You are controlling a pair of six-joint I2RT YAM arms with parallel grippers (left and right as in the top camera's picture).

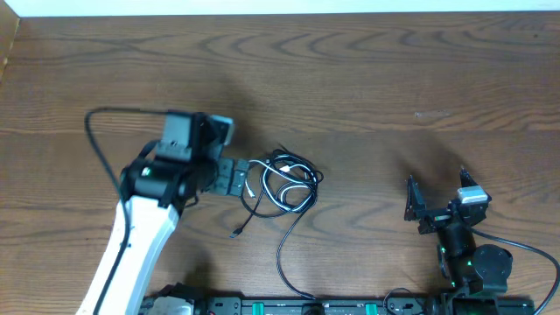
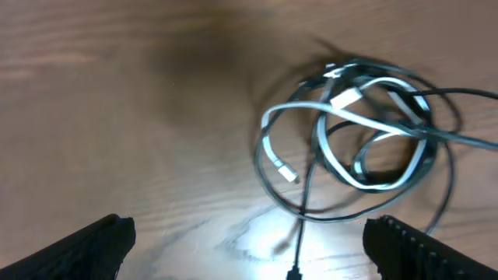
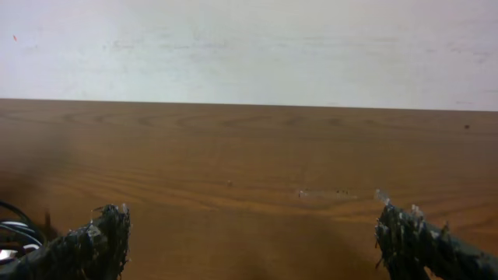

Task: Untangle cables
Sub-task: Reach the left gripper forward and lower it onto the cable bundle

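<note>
A tangled bundle of thin black and white cables (image 1: pixel 284 182) lies on the wooden table near the middle. One black strand trails down to the front edge, and a short strand ends in a plug at the lower left. In the left wrist view the bundle (image 2: pixel 358 132) lies just ahead of the fingers, with a white plug and a black plug end showing. My left gripper (image 1: pixel 238 178) is open and empty, right at the bundle's left side. My right gripper (image 1: pixel 435 194) is open and empty, well to the right of the cables.
The wooden table (image 1: pixel 367 79) runs to a pale wall at the back. A thick black arm cable (image 1: pixel 101 140) loops left of the left arm. A black rail with the arm bases (image 1: pixel 306 306) runs along the front edge.
</note>
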